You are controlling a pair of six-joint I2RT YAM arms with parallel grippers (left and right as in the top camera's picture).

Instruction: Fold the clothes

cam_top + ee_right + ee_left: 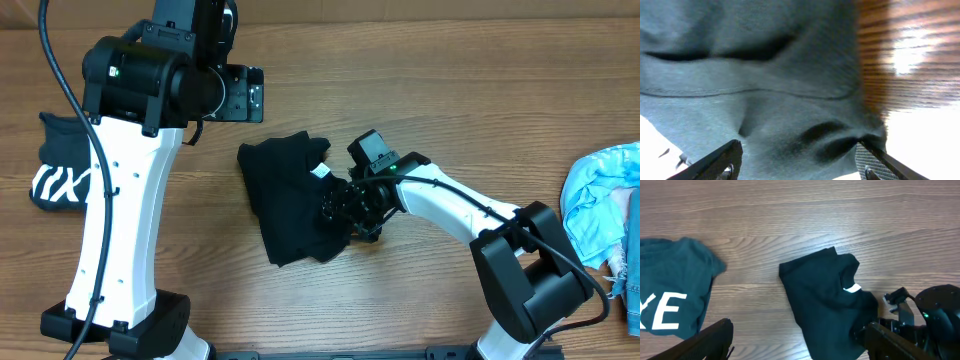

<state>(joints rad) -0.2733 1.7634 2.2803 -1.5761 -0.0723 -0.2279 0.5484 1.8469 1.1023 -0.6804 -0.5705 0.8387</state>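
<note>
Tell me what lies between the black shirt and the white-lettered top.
Nothing: the left wrist view shows bare table between the black shirt and the white-lettered top. Overhead, the left arm's white link partly covers that stretch.

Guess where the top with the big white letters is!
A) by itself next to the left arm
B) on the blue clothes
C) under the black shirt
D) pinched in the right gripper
A: the dark lettered top lies alone beside the left arm, well apart from the black shirt and the light blue pieces.
</note>
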